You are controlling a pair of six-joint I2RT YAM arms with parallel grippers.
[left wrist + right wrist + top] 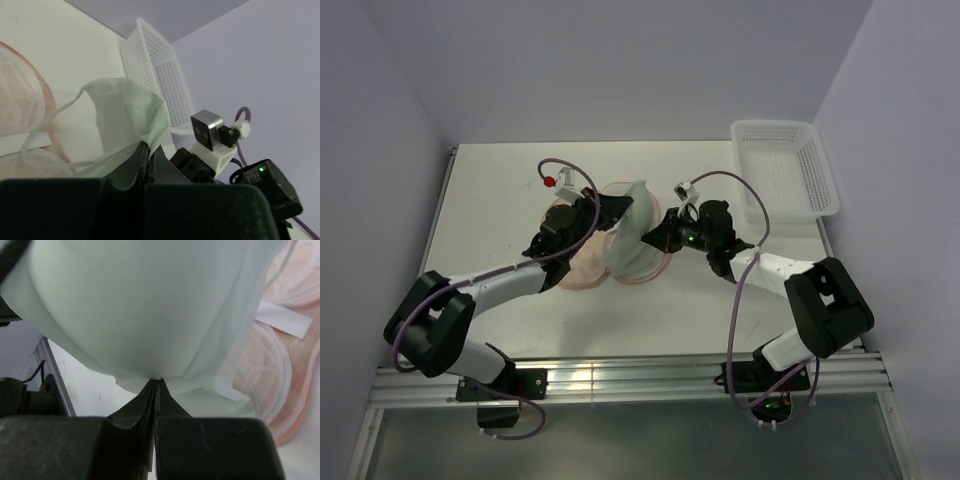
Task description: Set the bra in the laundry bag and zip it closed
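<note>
Right gripper [157, 382] and left gripper [148, 147], both closed tight on the bra [632, 235], hold it over the open laundry bag [582, 272].
It seems best to lower it evenly, with all fabric inside the bag.

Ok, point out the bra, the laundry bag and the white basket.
bra [628, 232]: top view, middle of the fabric.
laundry bag [584, 276]: top view, left pink cup.
white basket [775, 124]: top view, far rim.

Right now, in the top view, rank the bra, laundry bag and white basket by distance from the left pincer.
From the left pincer:
1. The bra, clamped in it, centre.
2. The laundry bag, lying just beneath.
3. The white basket, far off in the back right corner.
</note>
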